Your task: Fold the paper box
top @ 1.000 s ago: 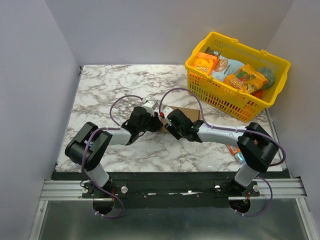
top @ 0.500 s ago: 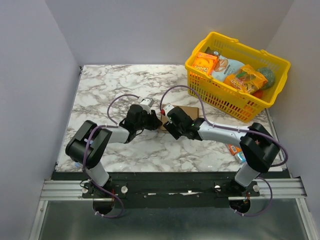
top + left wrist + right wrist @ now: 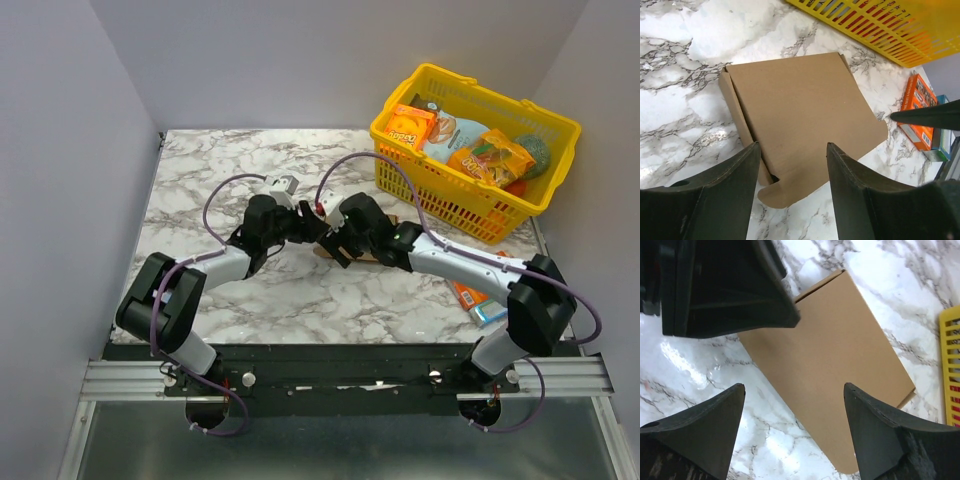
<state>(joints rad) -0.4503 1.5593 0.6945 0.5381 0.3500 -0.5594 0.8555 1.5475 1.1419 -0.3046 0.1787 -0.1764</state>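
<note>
The paper box [image 3: 800, 110] lies flat on the marble as a plain brown folded blank, with a narrow side flap on its left and a rounded tab at its near edge. My left gripper [image 3: 793, 147] hovers open well above the box, nothing between its fingers. My right gripper [image 3: 794, 387] also hangs open over the paper box [image 3: 840, 355], holding nothing. In the top view the left gripper [image 3: 300, 228] and right gripper [image 3: 335, 238] meet tip to tip over the paper box [image 3: 322, 251], which they mostly hide.
A yellow basket [image 3: 450, 205] of snack packs stands at the back right, close behind the box; its wall [image 3: 880, 25] shows in the left wrist view. An orange snack box [image 3: 470, 293] and a blue pack [image 3: 490, 312] lie by the right arm.
Both grippers have opened wider and let go of the box. Both have drifted a little toward the far side; the box now lies flat by itself.
</note>
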